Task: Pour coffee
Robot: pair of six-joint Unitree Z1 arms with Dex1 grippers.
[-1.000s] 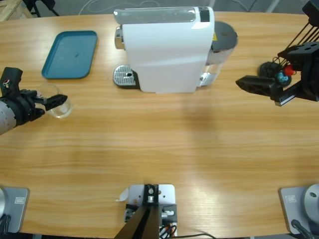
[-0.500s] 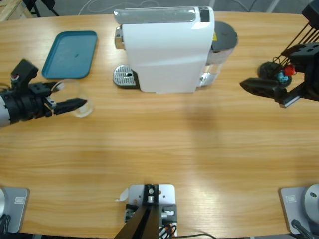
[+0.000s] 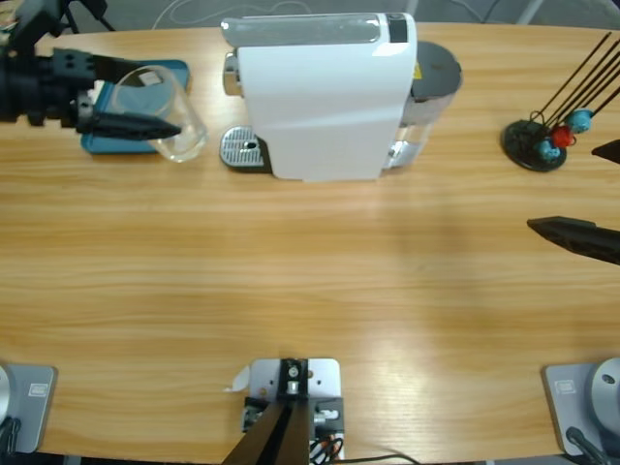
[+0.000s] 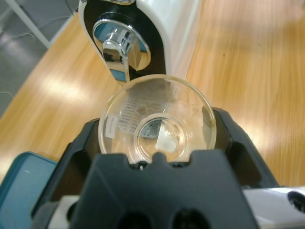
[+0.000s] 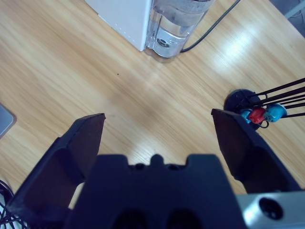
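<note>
A clear glass tumbler (image 3: 163, 126) is held off the table, tilted on its side, with my left gripper (image 3: 153, 108) shut on it, left of the white coffee machine (image 3: 325, 97). In the left wrist view the tumbler (image 4: 157, 119) sits between the black jaws, its mouth facing the camera, just below the machine's chrome spout (image 4: 118, 47). No coffee is in view; the glass shows only faint specks. My right gripper (image 3: 567, 189) stands open at the right edge, empty, and in the right wrist view (image 5: 159, 129) its jaws are spread wide over bare wood.
A teal tray (image 3: 136, 97) lies at the back left, partly under the left gripper. The machine's metal drip grate (image 3: 242, 148) sits just right of the glass. Its water tank (image 5: 176, 24) and a black stand with coloured balls (image 3: 538, 140) are at the right.
My left gripper has lifted the tumbler from the table and carried it back and right, toward the machine. The right gripper has drawn back to the right edge and opened wider.
</note>
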